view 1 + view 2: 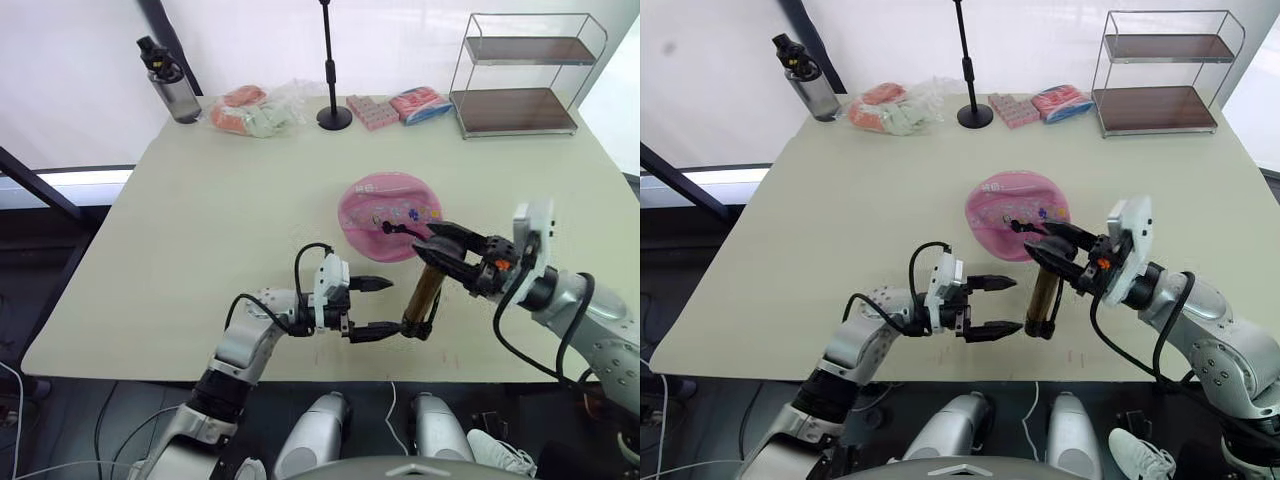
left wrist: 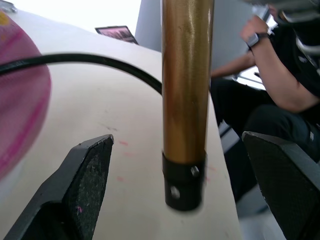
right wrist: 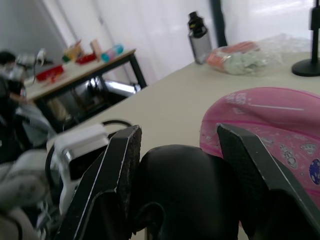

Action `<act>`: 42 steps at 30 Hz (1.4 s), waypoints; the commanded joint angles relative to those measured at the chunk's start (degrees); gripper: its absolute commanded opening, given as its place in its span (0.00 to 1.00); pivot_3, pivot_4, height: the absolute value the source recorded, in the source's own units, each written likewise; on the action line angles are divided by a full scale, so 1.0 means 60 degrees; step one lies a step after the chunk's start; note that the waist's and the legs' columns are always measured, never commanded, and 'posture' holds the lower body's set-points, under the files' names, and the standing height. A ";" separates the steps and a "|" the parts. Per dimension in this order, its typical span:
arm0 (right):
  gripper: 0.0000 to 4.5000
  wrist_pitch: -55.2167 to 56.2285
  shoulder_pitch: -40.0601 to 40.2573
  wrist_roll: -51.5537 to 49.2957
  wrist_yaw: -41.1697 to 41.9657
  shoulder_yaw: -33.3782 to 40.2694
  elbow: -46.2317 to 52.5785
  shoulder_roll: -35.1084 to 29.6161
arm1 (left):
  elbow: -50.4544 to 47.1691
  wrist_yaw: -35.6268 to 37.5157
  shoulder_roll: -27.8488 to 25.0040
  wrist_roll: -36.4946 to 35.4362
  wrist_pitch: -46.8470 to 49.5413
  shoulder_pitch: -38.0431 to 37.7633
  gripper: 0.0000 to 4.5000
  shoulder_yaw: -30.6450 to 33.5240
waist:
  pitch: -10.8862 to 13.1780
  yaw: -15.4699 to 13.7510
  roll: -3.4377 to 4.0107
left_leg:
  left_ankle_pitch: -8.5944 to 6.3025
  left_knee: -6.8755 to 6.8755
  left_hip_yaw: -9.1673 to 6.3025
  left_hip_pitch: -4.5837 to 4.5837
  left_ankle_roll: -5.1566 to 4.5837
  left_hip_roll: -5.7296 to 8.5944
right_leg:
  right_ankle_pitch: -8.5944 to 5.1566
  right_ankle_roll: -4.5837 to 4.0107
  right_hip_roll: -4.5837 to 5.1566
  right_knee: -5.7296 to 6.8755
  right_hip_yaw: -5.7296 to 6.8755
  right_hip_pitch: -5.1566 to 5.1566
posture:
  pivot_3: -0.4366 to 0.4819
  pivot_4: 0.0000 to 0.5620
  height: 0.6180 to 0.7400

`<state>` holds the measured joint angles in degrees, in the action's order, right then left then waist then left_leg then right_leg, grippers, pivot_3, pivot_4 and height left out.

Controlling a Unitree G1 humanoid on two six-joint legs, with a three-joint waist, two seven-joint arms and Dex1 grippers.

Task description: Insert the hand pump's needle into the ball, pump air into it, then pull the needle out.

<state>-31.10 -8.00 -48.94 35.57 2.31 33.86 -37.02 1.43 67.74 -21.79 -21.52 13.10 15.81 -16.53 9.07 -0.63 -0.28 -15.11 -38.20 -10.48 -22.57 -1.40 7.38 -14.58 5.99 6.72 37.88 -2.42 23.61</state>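
Note:
The hand pump (image 1: pixel 425 290) is held up in the air near the table's front edge, a bronze-gold cylinder (image 2: pixel 185 75) with a black bottom cap. My right gripper (image 1: pixel 442 250) is shut on the pump's black handle (image 3: pixel 182 185) at its top. My left gripper (image 1: pixel 385 308) is open, with its fingertips still short of the pump's lower end. The pink ball (image 1: pixel 388 213) lies as a flattish disc just behind the pump. The thin black hose (image 1: pixel 402 231) runs from the pump onto the ball. The needle is too small to make out.
Along the table's back stand a dark bottle (image 1: pixel 172 85), bagged items (image 1: pixel 252 110), a black stand base (image 1: pixel 334 118), pink packets (image 1: pixel 395 107) and a wire shelf (image 1: pixel 520 75). A seated person (image 2: pixel 280 65) is beyond the table's front edge (image 1: pixel 300 378).

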 commanded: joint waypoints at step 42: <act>0.43 0.4897 0.0532 0.3077 0.4226 -0.0842 -0.2115 0.0951 | 0.5041 0.0083 0.1826 0.3330 -0.2781 0.2419 0.98 -0.1513 | 0.0002 -0.0012 -0.0010 | 0.0003 -0.0018 -0.0014 -0.0006 0.0005 0.0003 | 0.0005 0.0001 0.0001 0.0012 0.0012 -0.0003 | 0.48 0.27 0.96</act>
<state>-1.85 -4.75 -29.72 60.92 -3.93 20.45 -31.27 31.09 68.43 -11.77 -1.22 -3.21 29.86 -25.74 9.08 -0.70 -0.34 -15.10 -38.31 -10.56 -22.60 -1.37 7.40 -14.55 6.00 6.73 37.95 -2.35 23.59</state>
